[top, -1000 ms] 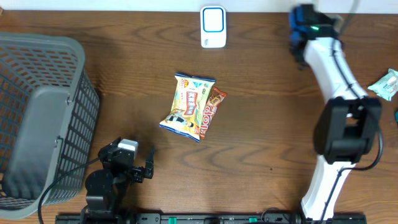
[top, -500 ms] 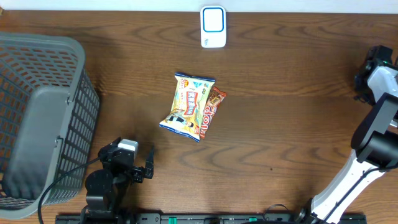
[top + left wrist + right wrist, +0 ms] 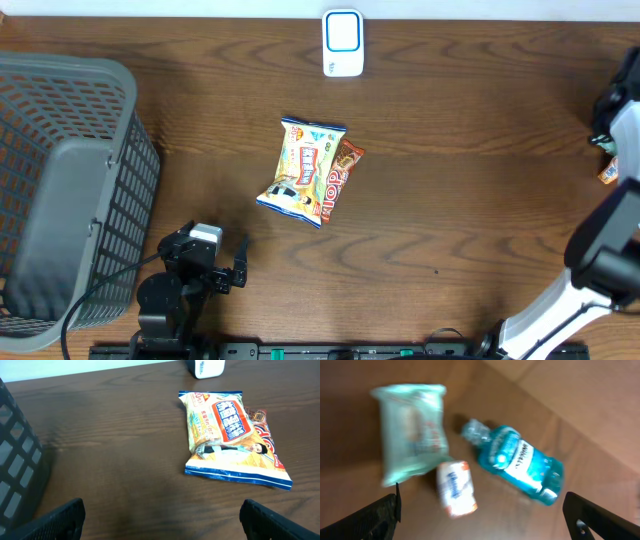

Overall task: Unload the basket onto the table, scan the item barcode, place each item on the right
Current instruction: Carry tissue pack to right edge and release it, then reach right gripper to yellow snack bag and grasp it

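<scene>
Yellow snack bag (image 3: 301, 168) with blue edges, reddish-brown wrapper (image 3: 341, 172), grey grid-pattern basket (image 3: 60, 180), white scanner (image 3: 342, 42) with blue face, teal bottle (image 3: 517, 462), dark brown woodgrain table (image 3: 450, 200).

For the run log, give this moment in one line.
left hand: open, empty | right hand: open, over bottle and wipes | snack bag: lying unheld

The right arm (image 3: 610, 250) has swung from 1 o'clock out to the worktop's (image 3: 450, 200) 3 o'clock edge. Its hand (image 3: 482, 520), closed a second ago, now gapes above a mouthwash bottle (image 3: 517, 462), a wipes pack (image 3: 410, 430) and a small white packet (image 3: 455, 487).
</scene>
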Controlling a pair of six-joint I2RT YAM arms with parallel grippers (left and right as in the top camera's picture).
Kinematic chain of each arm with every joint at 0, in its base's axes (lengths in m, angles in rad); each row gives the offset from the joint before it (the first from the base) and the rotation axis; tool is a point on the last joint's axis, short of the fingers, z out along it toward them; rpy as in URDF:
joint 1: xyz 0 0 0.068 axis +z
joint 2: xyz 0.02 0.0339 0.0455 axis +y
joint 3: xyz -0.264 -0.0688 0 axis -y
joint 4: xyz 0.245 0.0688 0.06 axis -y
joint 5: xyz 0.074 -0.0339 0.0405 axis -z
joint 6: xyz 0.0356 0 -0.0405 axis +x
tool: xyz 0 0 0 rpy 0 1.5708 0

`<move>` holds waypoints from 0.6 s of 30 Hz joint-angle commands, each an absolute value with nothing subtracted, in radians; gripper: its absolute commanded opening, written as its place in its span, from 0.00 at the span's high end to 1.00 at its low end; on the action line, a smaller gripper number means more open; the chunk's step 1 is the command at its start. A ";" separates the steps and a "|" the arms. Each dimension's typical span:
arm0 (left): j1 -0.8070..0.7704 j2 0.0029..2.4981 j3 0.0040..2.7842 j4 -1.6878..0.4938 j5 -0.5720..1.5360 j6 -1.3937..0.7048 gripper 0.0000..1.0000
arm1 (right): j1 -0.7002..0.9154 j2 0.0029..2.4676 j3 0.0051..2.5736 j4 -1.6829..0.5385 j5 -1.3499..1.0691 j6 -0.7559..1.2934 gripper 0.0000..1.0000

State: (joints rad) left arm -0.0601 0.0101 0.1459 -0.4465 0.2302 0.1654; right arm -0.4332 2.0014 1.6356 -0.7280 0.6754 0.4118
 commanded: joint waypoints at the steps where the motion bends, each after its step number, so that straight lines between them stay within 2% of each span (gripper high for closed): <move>1: -0.062 0.005 0.133 -0.467 0.227 0.179 0.02 | -0.408 1.877 1.665 -0.744 0.319 0.403 0.01; 6: -0.062 0.005 0.133 -0.467 0.227 0.179 0.02 | -0.355 1.793 1.664 -0.779 -0.435 0.403 0.01; 9: -0.062 0.005 0.133 -0.467 0.227 0.179 0.02 | -0.288 1.795 1.658 -0.777 -0.734 0.403 0.01; 13: -0.062 0.005 0.133 -0.467 0.227 0.179 0.02 | -0.149 1.809 1.637 -0.778 -0.867 0.374 0.01; 18: -0.062 0.005 0.133 -0.467 0.227 0.179 0.02 | 0.104 1.843 1.623 -0.774 -0.875 0.253 0.01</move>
